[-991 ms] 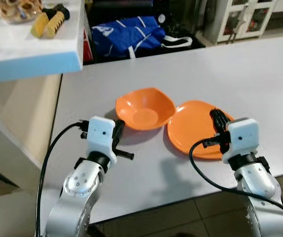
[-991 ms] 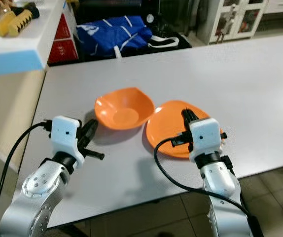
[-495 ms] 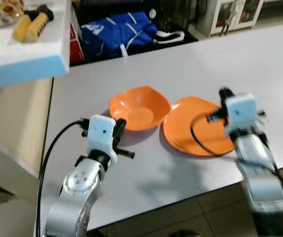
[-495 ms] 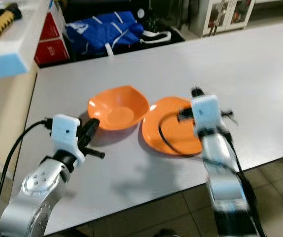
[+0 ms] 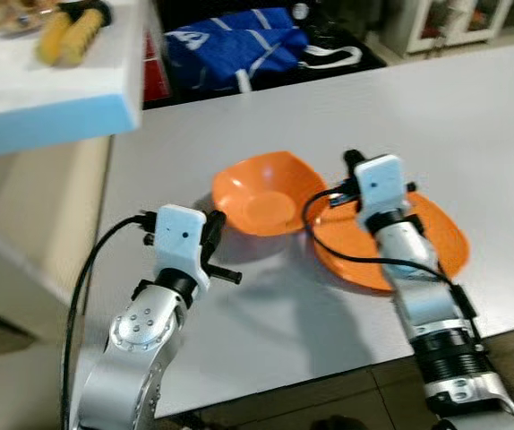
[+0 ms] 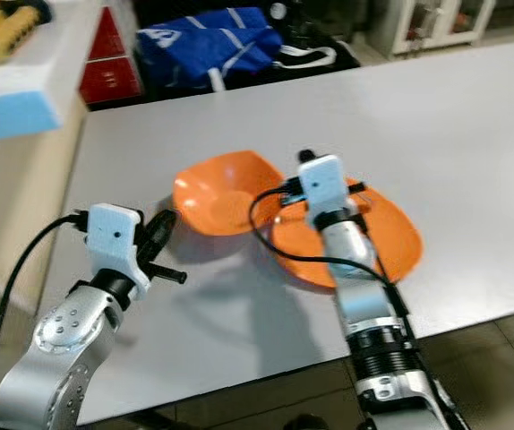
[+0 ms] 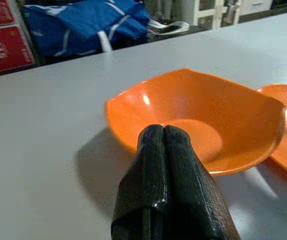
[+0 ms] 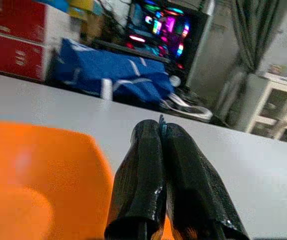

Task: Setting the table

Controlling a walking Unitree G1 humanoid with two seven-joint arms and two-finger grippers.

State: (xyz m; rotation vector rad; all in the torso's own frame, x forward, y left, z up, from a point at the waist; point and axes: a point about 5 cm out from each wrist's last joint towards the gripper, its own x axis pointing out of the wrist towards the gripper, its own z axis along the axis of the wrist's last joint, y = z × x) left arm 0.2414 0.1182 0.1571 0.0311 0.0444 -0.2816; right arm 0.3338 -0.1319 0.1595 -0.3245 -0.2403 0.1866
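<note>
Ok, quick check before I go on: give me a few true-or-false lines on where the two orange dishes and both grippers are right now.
1. The orange bowl and the flat orange plate lie side by side on the grey table. True.
2. The bowl is stacked on top of the plate. False: it sits beside the plate, on the robot's left of it.
3. The left gripper has its fingers closed, empty, just short of the bowl. True.
4. The right gripper is clamped on the plate's rim. False: its fingers are shut on a thin utensil, above the plate's edge nearest the bowl.
5. A blue bag lies beyond the table's far edge. True.
</note>
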